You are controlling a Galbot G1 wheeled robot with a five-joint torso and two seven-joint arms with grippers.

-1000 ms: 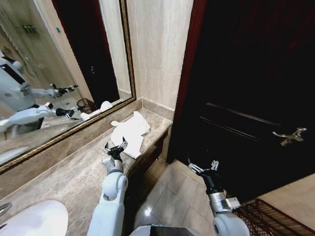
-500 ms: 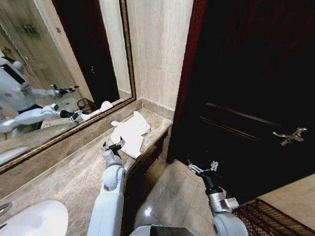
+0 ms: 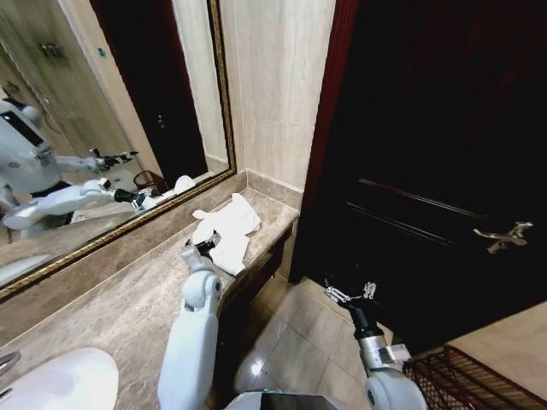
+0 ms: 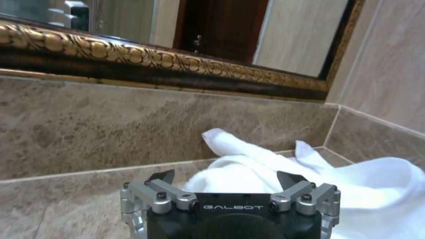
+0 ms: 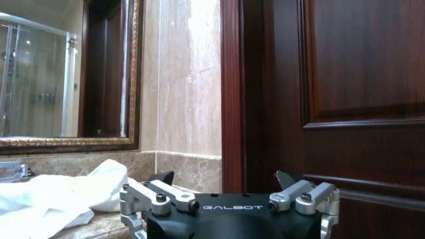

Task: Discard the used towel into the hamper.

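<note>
Jaws apart, the left gripper [image 4: 227, 181] sits at the near edge of the crumpled white towel [image 3: 224, 229] on the marble counter [image 3: 120, 299], not yet gripping. A shallow pinch could shed it before the hamper [image 3: 466, 380]. Right gripper [image 3: 349, 292], jaws also apart, hangs above the floor.

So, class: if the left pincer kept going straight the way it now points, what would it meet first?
Most likely the crumpled white cloth towel lying on the beige marble counter. The left pincer is open and aimed at it, with the towel's near edge directly ahead.
</note>
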